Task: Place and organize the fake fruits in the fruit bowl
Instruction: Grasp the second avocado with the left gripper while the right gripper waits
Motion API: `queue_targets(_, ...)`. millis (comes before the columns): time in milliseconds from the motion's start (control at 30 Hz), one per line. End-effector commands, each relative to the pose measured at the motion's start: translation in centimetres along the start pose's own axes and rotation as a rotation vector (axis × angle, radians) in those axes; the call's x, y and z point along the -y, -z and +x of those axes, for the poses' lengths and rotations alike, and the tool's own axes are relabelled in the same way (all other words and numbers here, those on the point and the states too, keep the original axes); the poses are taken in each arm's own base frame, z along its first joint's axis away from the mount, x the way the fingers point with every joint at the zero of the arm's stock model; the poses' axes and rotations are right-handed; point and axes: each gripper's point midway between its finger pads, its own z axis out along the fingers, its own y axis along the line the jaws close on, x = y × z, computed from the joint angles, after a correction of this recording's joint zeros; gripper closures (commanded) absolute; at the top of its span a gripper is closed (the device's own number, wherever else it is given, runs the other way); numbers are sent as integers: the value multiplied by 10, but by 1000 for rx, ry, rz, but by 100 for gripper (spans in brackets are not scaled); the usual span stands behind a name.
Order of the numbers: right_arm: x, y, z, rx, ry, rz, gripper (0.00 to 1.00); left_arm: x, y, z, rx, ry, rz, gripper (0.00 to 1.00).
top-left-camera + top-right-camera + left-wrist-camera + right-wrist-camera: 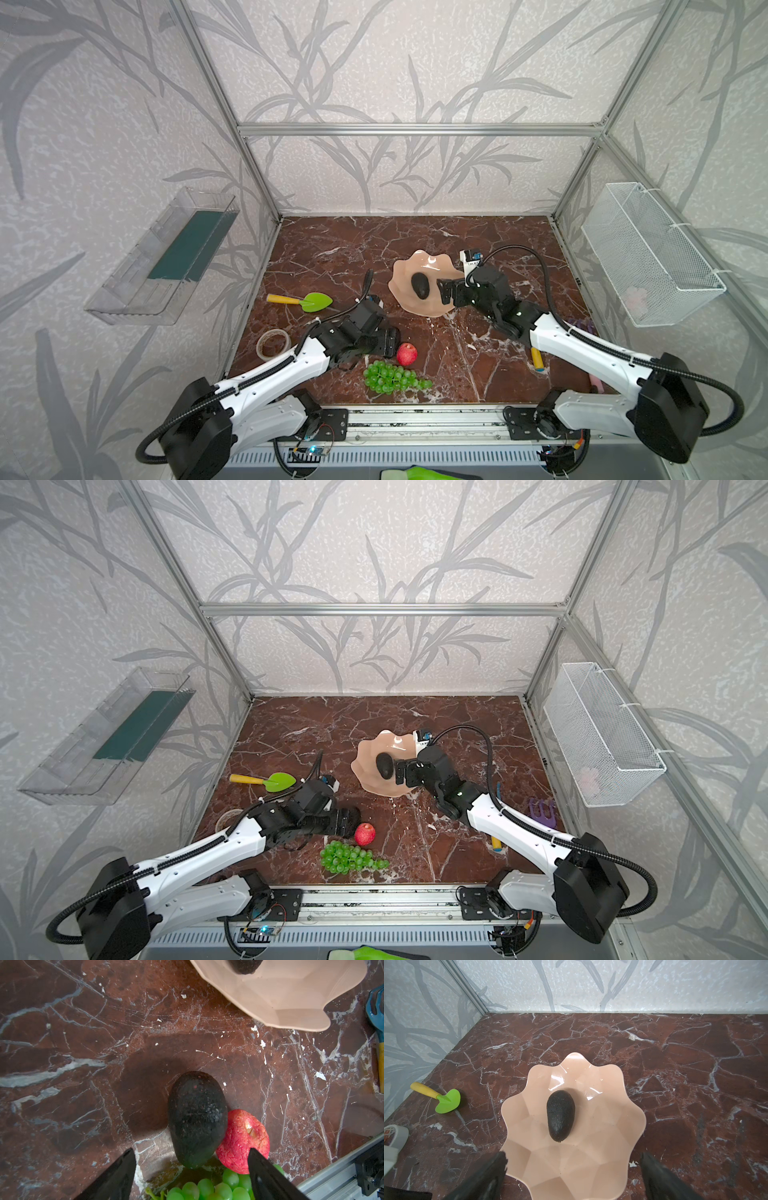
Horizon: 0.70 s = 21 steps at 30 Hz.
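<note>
Nearest, by the front edge of the table (457, 374), lie the grapes (392, 378). The apple (407, 354) is just beyond, seemingly touching the loose avocado (196, 1118). The left gripper (190, 1150) hangs over that avocado, jaws apart with gaps either side of its near end, gripping nothing. This looks like the pickup of the second avocado. Next, lower and close across its width without nudging the apple. Farther, right of centre, the bowl (602, 1118) holds the placed avocado (560, 1114). The right gripper (573, 1155) stands wide open and empty over the bowl's near rim. Red print on a tape roll (394, 1136) is too small to read.
</note>
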Motion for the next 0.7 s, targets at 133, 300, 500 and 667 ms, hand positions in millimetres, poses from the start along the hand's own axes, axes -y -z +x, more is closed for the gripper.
queue_targets(133,7,5,-1,21,-14,14,1,0,-24,2,-21,-9,-18,17)
queue_targets(300,9,4,-1,18,-16,23,1,1,-41,8,-82,6,-28,24)
queue_targets(500,13,4,5,11,-24,28,1,-9,-34,6,-61,10,-83,42)
queue_targets(667,17,5,5,17,-32,34,1,-18,-1,-16,45,-14,-145,47)
